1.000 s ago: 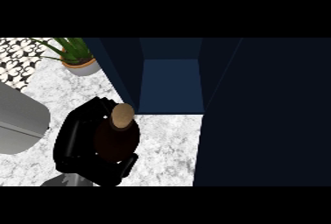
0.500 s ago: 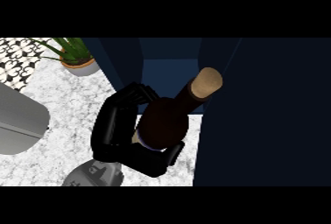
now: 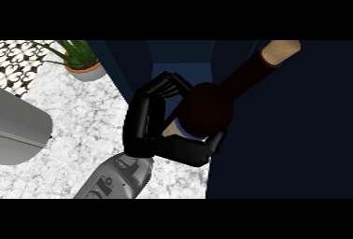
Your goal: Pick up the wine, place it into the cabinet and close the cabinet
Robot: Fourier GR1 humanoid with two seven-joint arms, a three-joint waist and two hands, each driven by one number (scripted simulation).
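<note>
Wine bottle (image 3: 207,109), wrapped by the curled robot hand (image 3: 146,122), blends into the dark cabinet (image 3: 289,140), its base hidden.

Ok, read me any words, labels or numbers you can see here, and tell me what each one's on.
No text here can be read.
Label on the wine bottle: only a pale sliver shows beside the left hand curled round the bottle; no letters visible.
Grey forearm: small dark marks, too blurred to read.
Wall tiles: black-and-white pattern, no words.
</note>
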